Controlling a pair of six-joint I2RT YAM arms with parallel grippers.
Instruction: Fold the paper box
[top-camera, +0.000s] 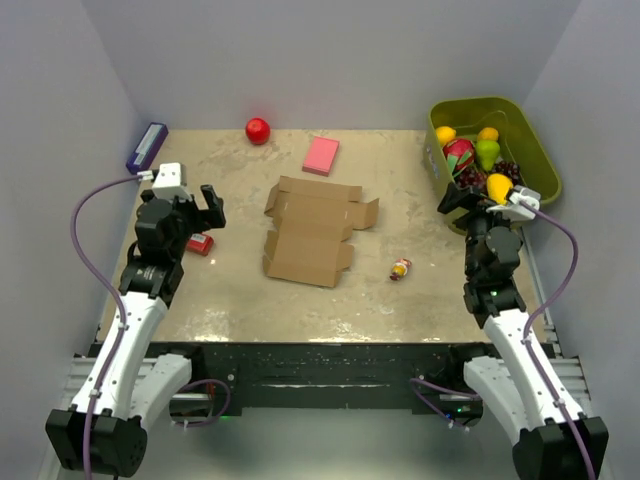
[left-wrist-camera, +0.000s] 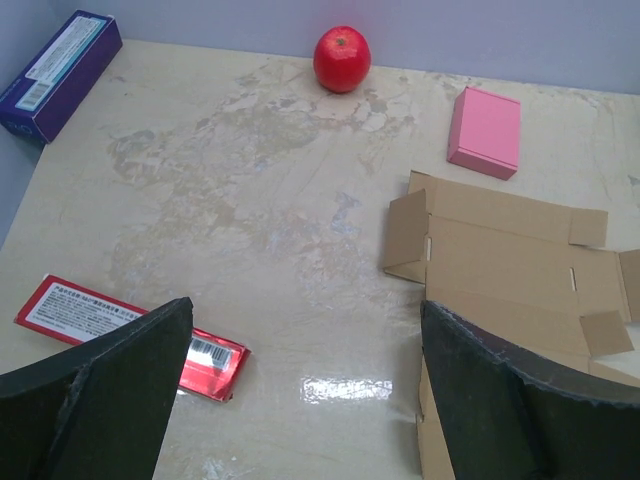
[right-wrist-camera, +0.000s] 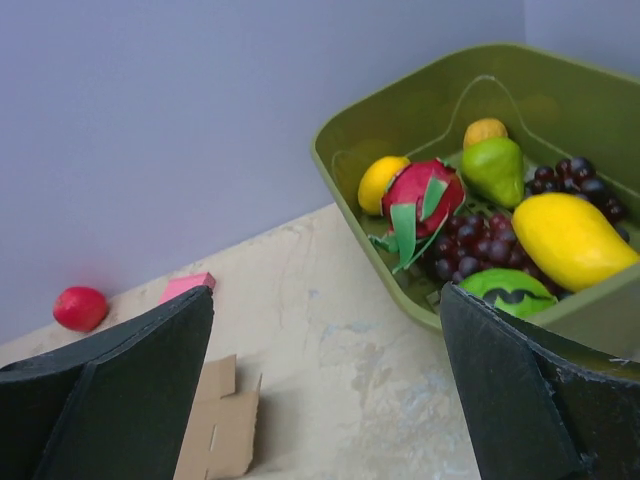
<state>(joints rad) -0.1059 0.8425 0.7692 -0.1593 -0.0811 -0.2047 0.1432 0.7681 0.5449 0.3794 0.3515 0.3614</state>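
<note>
The paper box is a flat brown cardboard cut-out with flaps, lying in the middle of the table. It also shows at the right of the left wrist view, and one flap shows at the lower left of the right wrist view. My left gripper is open and empty, raised over the table left of the sheet. My right gripper is open and empty, raised right of the sheet beside the green bin.
A green bin of toy fruit stands at the back right. A pink flat block and a red apple lie at the back. A purple box is at the far left, a red packet under my left gripper, a small wrapped item near the sheet.
</note>
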